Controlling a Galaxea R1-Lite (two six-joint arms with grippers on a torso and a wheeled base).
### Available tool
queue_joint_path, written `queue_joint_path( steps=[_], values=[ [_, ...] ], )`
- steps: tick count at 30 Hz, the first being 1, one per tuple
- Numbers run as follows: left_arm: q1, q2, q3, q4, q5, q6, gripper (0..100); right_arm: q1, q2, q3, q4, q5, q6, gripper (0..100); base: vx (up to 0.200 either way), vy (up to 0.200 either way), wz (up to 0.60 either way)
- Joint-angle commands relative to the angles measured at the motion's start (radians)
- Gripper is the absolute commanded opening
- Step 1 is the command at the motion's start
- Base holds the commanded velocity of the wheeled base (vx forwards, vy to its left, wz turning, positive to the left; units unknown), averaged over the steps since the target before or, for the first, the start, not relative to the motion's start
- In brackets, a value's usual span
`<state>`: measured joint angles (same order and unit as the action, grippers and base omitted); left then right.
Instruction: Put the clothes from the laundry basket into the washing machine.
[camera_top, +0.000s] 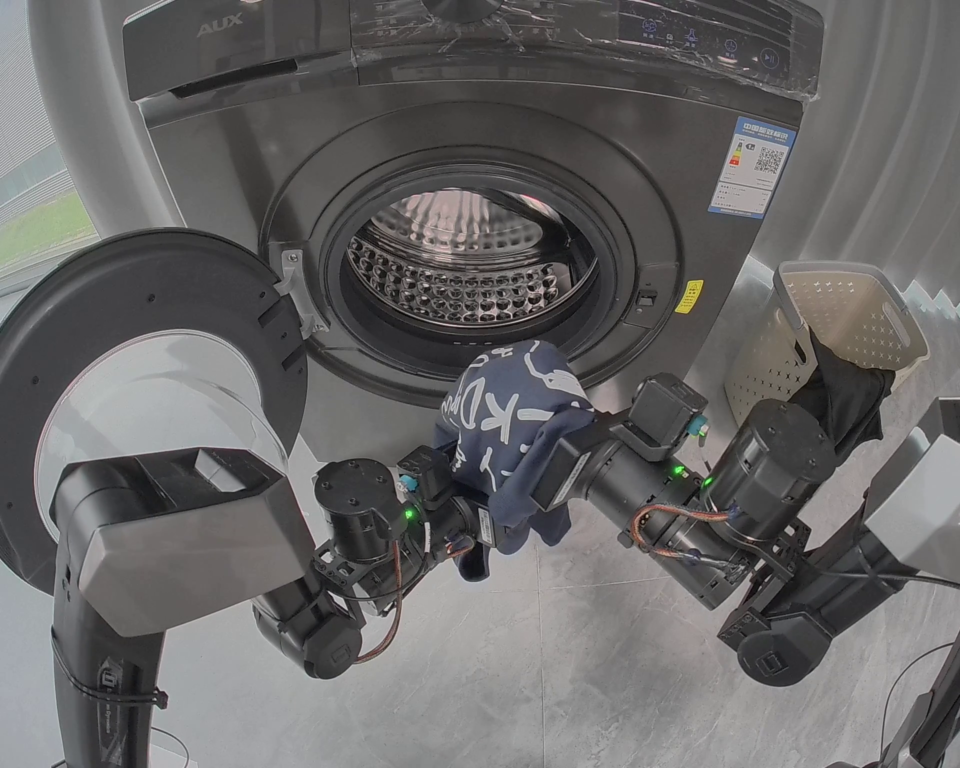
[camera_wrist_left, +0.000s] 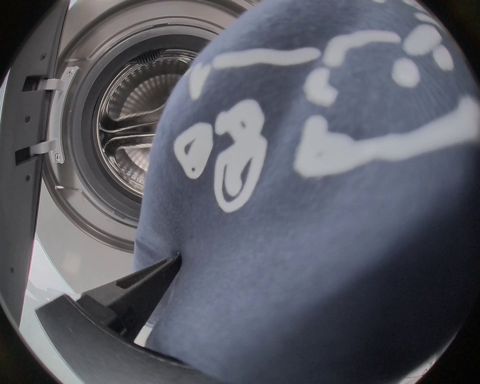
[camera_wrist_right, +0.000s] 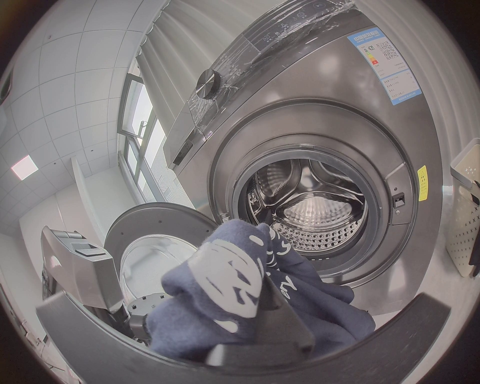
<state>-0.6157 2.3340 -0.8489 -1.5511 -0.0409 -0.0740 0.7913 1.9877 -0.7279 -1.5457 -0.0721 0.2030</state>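
A navy garment with white print (camera_top: 510, 420) hangs bunched in front of the washing machine (camera_top: 480, 150), just below the open drum (camera_top: 465, 265). Both grippers meet under it. My left gripper (camera_top: 468, 492) is open at its lower left part; in the left wrist view the cloth (camera_wrist_left: 320, 200) covers all but one dark finger (camera_wrist_left: 145, 285). My right gripper (camera_top: 548, 452) is shut on the garment's right side, and its wrist view has cloth (camera_wrist_right: 225, 280) wrapped around one finger (camera_wrist_right: 282, 325). The drum (camera_wrist_right: 315, 210) holds no clothes.
The round door (camera_top: 150, 340) stands swung open to the left of the drum. A white laundry basket (camera_top: 850, 310) stands on the floor at the right of the machine, with a black garment (camera_top: 850, 400) hanging over its front rim. Grey tiled floor (camera_top: 560, 680) lies below the arms.
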Motion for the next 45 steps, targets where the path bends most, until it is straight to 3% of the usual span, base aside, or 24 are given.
queue_joint_path(
  steps=[1,2,3,9,13,20,24,29,37,38,42,45],
  values=[
    [-0.001,0.027,-0.018,-0.001,0.003,0.002,100,0.003,-0.012,0.007,-0.001,0.0,0.001,0,0.0,0.0,0.0],
    [-0.001,0.03,-0.022,0.0,0.003,0.002,100,0.003,-0.012,0.007,-0.001,0.0,0.001,0,0.0,0.0,0.0],
    [-0.001,0.031,-0.029,-0.001,0.004,0.002,0,0.003,-0.012,0.007,-0.001,0.0,0.001,0,0.0,0.0,0.0],
    [0.011,0.025,-0.065,-0.001,0.047,-0.012,0,-0.01,-0.015,0.01,-0.001,0.002,0.001,0,0.0,0.0,0.0],
    [0.013,-0.013,-0.059,-0.001,0.049,-0.015,0,-0.038,-0.036,0.025,-0.001,0.002,0.001,0,0.0,0.0,0.0],
    [0.008,-0.151,-0.004,-0.001,0.055,-0.044,0,-0.112,-0.029,0.064,0.001,0.003,0.013,0,0.0,0.0,0.0],
    [0.004,-0.225,0.042,0.0,0.082,-0.058,0,-0.119,-0.024,0.117,0.001,0.008,0.013,0,0.0,0.0,0.0],
    [-0.01,-0.34,0.108,0.002,0.107,-0.095,0,-0.118,0.008,0.151,0.001,0.009,0.015,0,0.0,0.0,0.0],
    [-0.039,-0.4,0.169,0.0,0.107,-0.096,0,-0.116,0.011,0.127,-0.001,0.005,0.026,0,0.0,0.0,0.0],
    [-0.041,-0.401,0.172,0.0,0.105,-0.096,0,-0.116,0.01,0.123,-0.002,0.002,0.029,100,0.0,0.0,0.0],
    [-0.024,-0.401,0.168,0.0,0.105,-0.098,0,-0.113,0.0,0.15,0.003,-0.026,0.039,100,0.0,0.0,0.0],
    [-0.01,-0.421,0.194,0.0,0.107,-0.099,0,-0.095,-0.049,0.306,0.003,-0.008,0.027,100,0.0,0.0,0.0]
  ],
)
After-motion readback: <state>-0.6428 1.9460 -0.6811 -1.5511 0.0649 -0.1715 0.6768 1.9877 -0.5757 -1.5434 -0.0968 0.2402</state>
